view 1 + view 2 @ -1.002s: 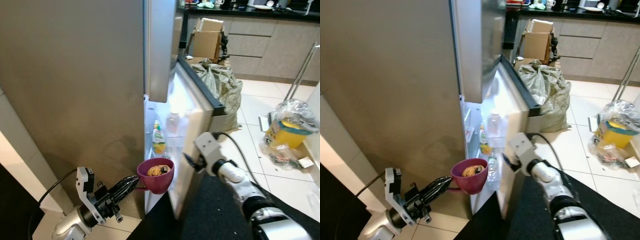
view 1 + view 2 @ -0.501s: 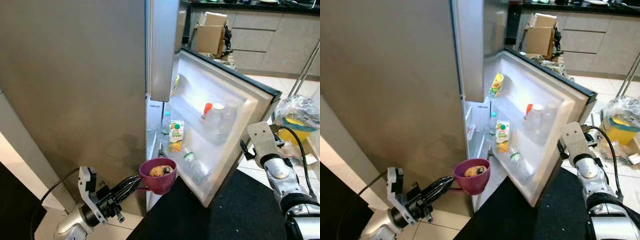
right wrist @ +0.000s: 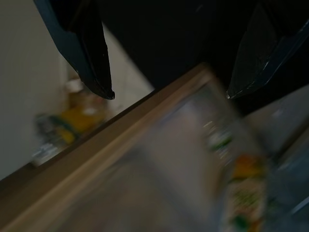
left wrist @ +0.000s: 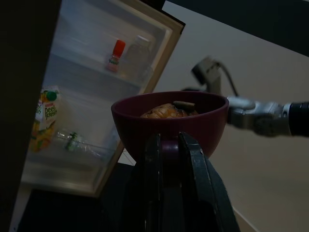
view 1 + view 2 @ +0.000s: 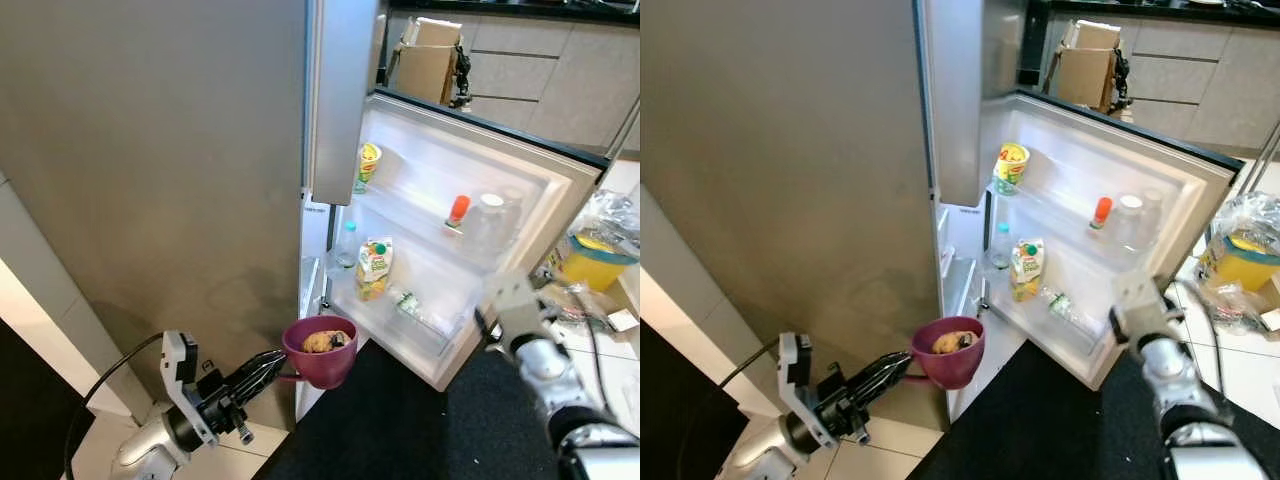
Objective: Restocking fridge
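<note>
Here the maroon bowl [image 5: 320, 351] with food [image 5: 321, 341] looks rigid, light and open-topped, so it should stay level. The left gripper [image 4: 166, 145] holds it, fingers closed on its side handle, low before the open fridge door [image 5: 1110, 215]. The right gripper [image 3: 169, 94], fingers spread and empty, is near the door's edge.

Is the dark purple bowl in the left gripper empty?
No, the dark purple bowl held by the left gripper has brownish food sitting inside it.
</note>
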Available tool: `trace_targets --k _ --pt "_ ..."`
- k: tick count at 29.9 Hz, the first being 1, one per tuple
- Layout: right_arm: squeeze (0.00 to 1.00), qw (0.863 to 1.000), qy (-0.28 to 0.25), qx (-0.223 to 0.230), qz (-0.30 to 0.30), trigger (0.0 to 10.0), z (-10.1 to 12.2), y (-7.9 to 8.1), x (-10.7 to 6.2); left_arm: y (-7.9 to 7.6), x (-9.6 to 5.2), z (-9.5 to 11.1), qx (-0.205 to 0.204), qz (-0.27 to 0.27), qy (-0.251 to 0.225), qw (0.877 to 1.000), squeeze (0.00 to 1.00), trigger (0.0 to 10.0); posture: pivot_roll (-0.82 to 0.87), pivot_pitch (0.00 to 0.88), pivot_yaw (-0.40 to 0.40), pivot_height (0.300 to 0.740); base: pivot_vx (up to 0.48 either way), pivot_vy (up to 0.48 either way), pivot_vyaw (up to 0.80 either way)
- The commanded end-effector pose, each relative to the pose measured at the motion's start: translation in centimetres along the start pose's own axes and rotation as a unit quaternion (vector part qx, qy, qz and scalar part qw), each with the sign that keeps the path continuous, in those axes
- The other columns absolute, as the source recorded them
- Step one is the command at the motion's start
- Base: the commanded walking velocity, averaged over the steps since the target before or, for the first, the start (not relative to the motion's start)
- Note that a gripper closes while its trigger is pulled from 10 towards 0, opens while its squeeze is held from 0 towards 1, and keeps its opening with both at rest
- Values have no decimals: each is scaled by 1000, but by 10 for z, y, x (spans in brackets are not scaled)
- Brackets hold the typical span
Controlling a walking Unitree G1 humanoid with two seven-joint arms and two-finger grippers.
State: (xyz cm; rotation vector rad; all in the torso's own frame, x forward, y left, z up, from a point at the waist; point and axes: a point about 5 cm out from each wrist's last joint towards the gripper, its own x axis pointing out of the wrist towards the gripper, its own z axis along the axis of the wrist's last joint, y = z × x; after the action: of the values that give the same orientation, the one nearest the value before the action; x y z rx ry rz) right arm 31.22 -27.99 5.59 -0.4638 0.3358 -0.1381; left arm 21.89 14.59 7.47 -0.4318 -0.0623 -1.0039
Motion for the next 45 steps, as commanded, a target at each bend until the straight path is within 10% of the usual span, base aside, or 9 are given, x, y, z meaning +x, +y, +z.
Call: trace_targets --k 1,45 --pt "0 1000 26 -2 17 10000 -13 7 -4 -4 7 4 7 -9 -14 1000 0 10000 -32 48 -5 740 0 0 0" --pt "0 990 -92 9 109 10000 48 36 10 -9 5 -3 -16 -23 17 999 0 10000 -26 45 -1 740 0 -222 0"
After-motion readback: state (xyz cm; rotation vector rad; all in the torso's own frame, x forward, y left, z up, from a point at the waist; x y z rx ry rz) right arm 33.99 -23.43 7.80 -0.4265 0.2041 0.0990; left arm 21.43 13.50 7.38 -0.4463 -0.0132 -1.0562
